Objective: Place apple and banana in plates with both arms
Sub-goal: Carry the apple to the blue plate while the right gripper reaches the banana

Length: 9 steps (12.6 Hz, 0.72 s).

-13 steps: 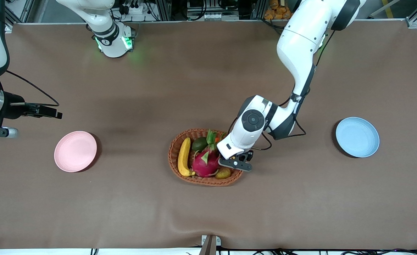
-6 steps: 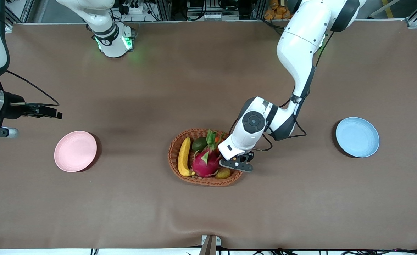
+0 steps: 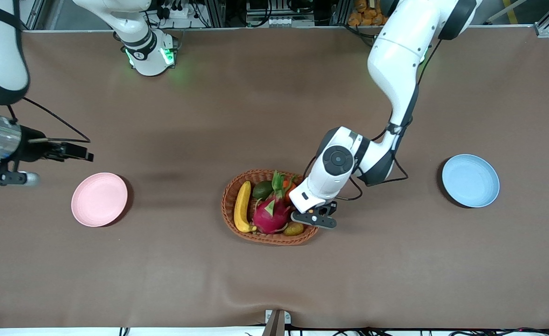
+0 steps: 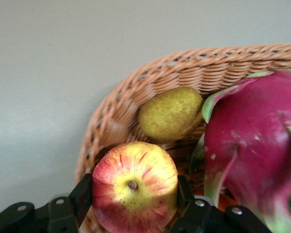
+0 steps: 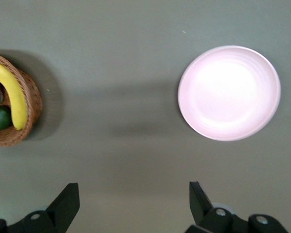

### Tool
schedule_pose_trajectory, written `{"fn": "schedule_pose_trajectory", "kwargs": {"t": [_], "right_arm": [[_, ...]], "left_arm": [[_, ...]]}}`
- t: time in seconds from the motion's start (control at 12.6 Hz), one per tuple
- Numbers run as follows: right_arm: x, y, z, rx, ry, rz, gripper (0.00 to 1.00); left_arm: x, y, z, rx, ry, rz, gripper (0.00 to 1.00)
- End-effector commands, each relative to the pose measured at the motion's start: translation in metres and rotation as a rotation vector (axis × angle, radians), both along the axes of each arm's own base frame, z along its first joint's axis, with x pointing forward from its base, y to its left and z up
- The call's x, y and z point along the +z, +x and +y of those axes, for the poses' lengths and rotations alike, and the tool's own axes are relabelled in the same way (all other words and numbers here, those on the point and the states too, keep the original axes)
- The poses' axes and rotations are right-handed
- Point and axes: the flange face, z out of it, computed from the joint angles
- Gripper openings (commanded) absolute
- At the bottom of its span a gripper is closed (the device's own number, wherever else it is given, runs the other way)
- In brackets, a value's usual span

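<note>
1. Since a second ago the left gripper [image 3: 313, 218] has shifted slightly toward the left arm's end of the basket [image 3: 230, 196], and the right arm's wrist has swung a little toward the table's middle; the fruit and both plates lie as they did.
2. In the left wrist view the left gripper [image 4: 134, 196] is clamped on the apple [image 4: 134, 185], one finger pressed to each side of it, stem end facing the camera. The apple sits at the basket's rim [image 4: 111, 119], at the end toward the left arm, beside a small yellow-green fruit [image 4: 170, 113] and the dragon fruit [image 4: 254, 141].
3. The blue plate [image 3: 470, 180] lies well apart from that gripper, toward the left arm's end of the table, with bare cloth between. I judge the coming move to be a lift out of the basket, then a carry sideways to that plate.
4. The right gripper [image 5: 131, 204] hangs with its fingers spread wide and nothing between them, over the table near the pink plate [image 3: 99, 199].
5. The banana [image 3: 242, 206] lies in the basket at the end toward the right arm, so that arm is the nearer one. Its long axis runs roughly from the robots' side toward the front camera; a grasp would close across its width.
</note>
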Motion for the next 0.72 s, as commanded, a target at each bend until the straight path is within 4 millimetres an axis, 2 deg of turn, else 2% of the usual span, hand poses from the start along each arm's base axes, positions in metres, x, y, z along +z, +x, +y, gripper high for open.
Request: {"fn": "schedule_pose_trajectory", "kwargs": {"t": [0.0,0.16,0.32,0.48,0.64], "right_arm": [[-0.021,0.031,0.036,0.026,0.031,-0.052,1.00],[-0.032,0.050,0.104,0.101,0.023,-0.136,1.00],[-0.057,0.067,0.152,0.140,0.025,-0.227,1.00],[-0.088,0.070,0.218,0.207,0.027,-0.306,1.00],[-0.115,0.068,0.259,0.175,0.031,-0.350,1.00]], "left_arm": [[0.066,-0.008,0.010,0.010,0.001,0.037,0.24],[0.102,-0.007,0.030,0.026,0.014,0.064,0.23],[0.134,-0.004,0.064,0.044,0.039,0.096,0.22],[0.147,0.001,0.108,0.040,0.058,0.129,0.22],[0.159,0.004,0.159,-0.006,0.060,0.126,0.21]]}}
